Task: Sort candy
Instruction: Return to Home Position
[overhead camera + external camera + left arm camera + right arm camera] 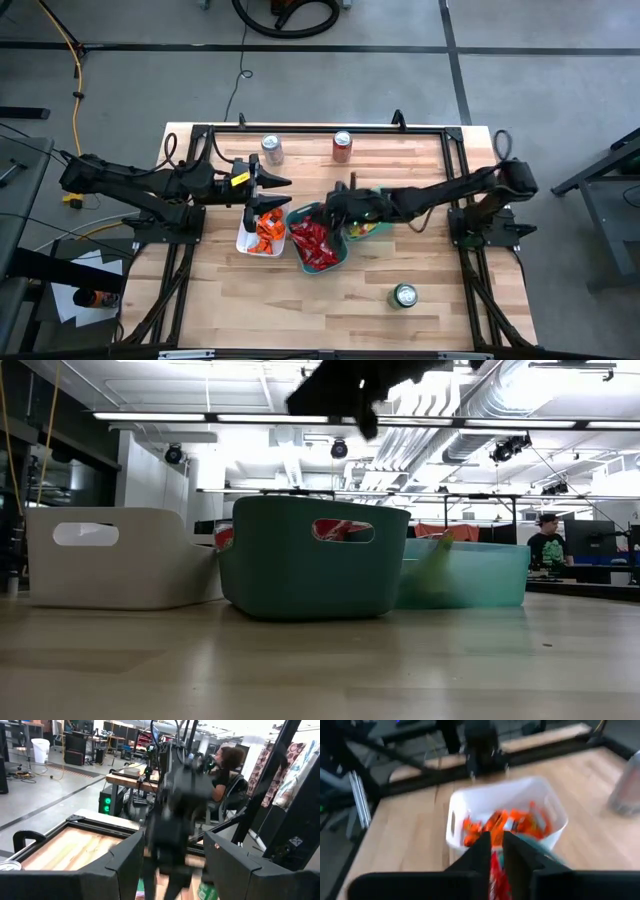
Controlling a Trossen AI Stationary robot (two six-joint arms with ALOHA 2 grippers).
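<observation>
High view: we find the left arm reaching in from the left edge of the worktop point(420, 180), stretched nearly level, with the left gripper point(280, 182) hanging over the far rim of the white bin point(243, 241). The right arm comes in from the right, forearm slanting across the pale bin point(372, 232), and the right gripper point(330, 207) sits above the green bin point(300, 262). Orange candy point(267, 228) lies in the white bin and red candy point(316, 245) in the green one. A silver can point(272, 148) and a red can point(342, 146) stand near the far edge. A green can point(405, 295) stands alone near the front.

Low view: the three bins stand side by side, touching. A blurred dark gripper shows at the top, above the green bin. A person point(545, 540) stands in the room behind.

Left wrist view: the left gripper's jaws stand wide apart, and the other arm fills the gap between them.

Right wrist view: the right gripper's jaws are drawn nearly together. Red candy shows through the slit, and the white bin stands just ahead.
</observation>
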